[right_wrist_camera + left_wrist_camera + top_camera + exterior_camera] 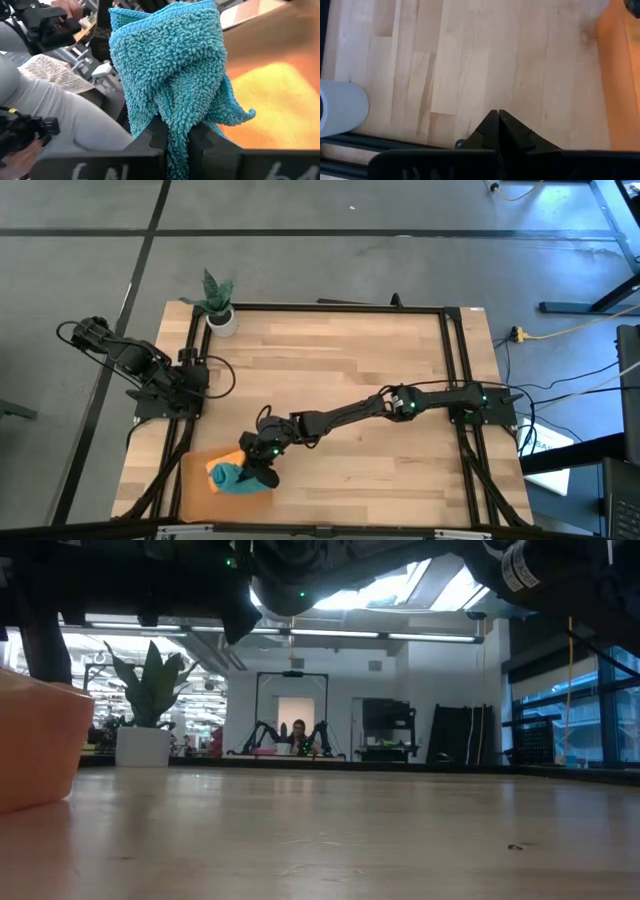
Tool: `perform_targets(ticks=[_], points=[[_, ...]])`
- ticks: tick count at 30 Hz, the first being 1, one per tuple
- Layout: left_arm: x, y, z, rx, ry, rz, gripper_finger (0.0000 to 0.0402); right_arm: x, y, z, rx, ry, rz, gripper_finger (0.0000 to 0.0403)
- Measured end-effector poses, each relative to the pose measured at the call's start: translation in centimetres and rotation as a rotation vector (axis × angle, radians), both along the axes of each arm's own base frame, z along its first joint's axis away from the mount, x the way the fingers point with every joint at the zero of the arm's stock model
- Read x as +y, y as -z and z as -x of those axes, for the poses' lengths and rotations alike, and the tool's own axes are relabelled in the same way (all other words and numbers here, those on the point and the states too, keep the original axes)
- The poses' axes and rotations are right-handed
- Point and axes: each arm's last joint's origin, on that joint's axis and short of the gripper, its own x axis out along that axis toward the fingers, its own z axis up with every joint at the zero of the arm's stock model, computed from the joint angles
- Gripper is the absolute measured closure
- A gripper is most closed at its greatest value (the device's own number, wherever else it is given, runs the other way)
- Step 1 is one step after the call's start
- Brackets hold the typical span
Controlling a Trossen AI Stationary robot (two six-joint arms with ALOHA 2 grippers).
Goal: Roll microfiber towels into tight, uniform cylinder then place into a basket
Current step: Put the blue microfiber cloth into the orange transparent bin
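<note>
The teal towel is soft, light and floppy, so it probably sags unless pinched through several bunched layers. The right gripper has its fingers clenched on the towel's lower folds, the rest bulging beyond the tips, just above the basket, where the orange towel lies. The left gripper waits pressed shut, well away from the basket.

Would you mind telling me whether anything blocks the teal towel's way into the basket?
Nothing visible does. The right gripper is shut on the teal towel directly over the basket, where only the orange towel lies beside it.
</note>
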Motion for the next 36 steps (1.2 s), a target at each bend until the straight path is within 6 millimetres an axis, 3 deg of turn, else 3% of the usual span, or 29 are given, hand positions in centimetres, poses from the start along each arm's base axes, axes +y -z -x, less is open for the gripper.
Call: perform_targets(ticks=[6, 12, 22, 30, 36], points=[[0.0, 0.0, 0.0, 0.002, 0.011, -0.005, 0.0401, -0.5, -0.3, -0.2, -0.051, 0.025, 0.010, 0.0377], [0.0, 0.0, 0.0, 0.001, 0.007, -0.003, 0.0401, -0.9, 0.8, 0.0, 0.068, -0.020, 0.026, 0.0377], [-0.4, -0.1, -0.4, -0.025, 0.027, 0.061, 0.0401, -4.3, 2.4, 0.2, 0.263, -0.047, 0.044, 0.0377], [-1.2, -0.5, -1.1, -0.056, 0.091, 0.240, 0.0401, -4.5, 2.6, 0.6, 0.324, -0.063, 0.097, 0.0378], [-1.3, -0.5, -1.1, -0.057, 0.119, 0.244, 0.0401, -4.5, 2.9, 0.8, 0.326, -0.059, 0.149, 0.0378]])
